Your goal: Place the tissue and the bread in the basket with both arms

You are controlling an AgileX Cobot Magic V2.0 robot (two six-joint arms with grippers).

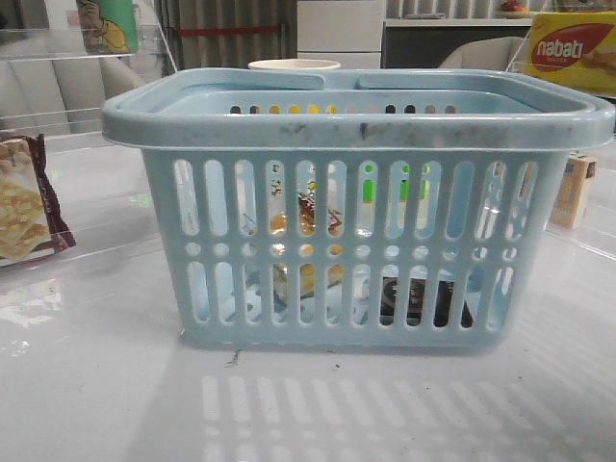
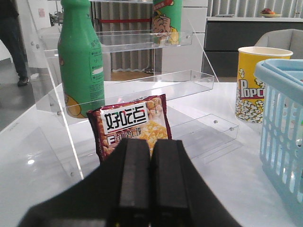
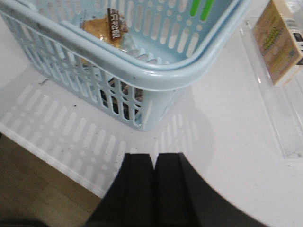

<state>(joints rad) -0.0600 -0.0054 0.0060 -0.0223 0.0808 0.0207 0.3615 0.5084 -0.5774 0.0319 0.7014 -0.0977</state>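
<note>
White tabletop [image 1: 96, 404] lies bare in front of the basket [image 1: 356, 125]. Inside it I see the bread [image 1: 306, 223] through the slots and the tissue [image 1: 423, 300] low on the floor. Both my grippers, left [image 2: 150, 156] and right [image 3: 154, 163], are pressed closed, holding nothing, outside the rim.

The yellow box [image 1: 572, 50] says "nabati". The yellow cup [image 2: 259, 84] says "Popco". The snack bag [image 2: 131, 125] above the left gripper [image 2: 150, 182] has Chinese writing.
</note>
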